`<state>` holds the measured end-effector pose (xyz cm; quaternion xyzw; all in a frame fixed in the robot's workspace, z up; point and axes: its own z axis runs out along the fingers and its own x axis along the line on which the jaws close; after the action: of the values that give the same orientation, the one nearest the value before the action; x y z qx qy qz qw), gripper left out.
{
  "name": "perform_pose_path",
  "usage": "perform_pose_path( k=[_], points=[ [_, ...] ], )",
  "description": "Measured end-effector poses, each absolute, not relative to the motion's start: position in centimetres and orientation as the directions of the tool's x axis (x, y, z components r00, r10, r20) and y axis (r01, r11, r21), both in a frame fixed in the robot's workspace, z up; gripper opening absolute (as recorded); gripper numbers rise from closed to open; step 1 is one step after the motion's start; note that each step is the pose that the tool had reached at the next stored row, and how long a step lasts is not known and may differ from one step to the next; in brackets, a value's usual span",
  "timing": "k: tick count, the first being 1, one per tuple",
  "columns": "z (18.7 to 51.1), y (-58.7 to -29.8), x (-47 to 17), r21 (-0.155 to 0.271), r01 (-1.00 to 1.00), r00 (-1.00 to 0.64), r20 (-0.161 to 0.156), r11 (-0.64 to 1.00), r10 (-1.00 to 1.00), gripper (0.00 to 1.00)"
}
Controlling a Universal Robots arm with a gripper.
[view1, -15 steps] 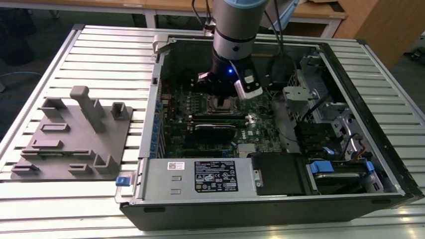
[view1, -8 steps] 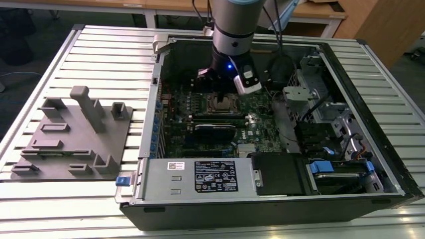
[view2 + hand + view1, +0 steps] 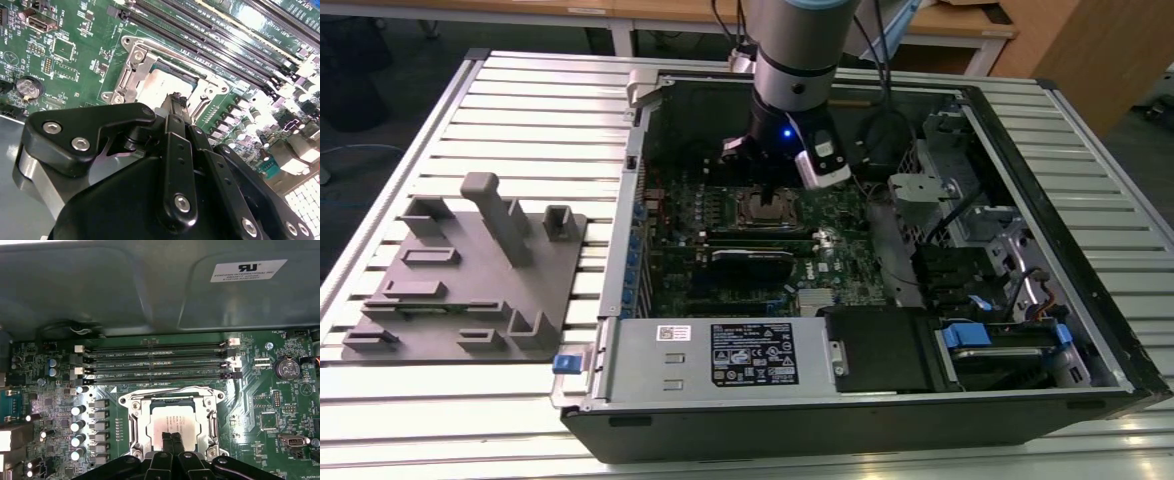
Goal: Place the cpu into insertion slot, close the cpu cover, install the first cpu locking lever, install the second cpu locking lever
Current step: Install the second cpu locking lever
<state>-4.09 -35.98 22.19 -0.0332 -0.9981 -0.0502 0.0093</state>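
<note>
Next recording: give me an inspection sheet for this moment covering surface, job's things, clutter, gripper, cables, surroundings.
Surface: white slatted metal table carrying an open black computer case.
Job's things: silvery-grey square cpu lies in the black insertion slot on the green motherboard; silver metal cpu cover frames it.
Clutter: grey plastic fixture block at the exterior view's left.
Gripper: black gripper shut, fingertips over the cpu.
Cables: black cables inside the case.
Surroundings: wooden desks behind.
</note>
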Motion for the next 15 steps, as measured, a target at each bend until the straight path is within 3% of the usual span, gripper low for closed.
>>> perform_pose_path(
  k=[15],
  points=[
    [22.16,-35.97,-4.09,0.1,0.087,-0.996,0.02,0.991,0.085,0.11]
  ],
)
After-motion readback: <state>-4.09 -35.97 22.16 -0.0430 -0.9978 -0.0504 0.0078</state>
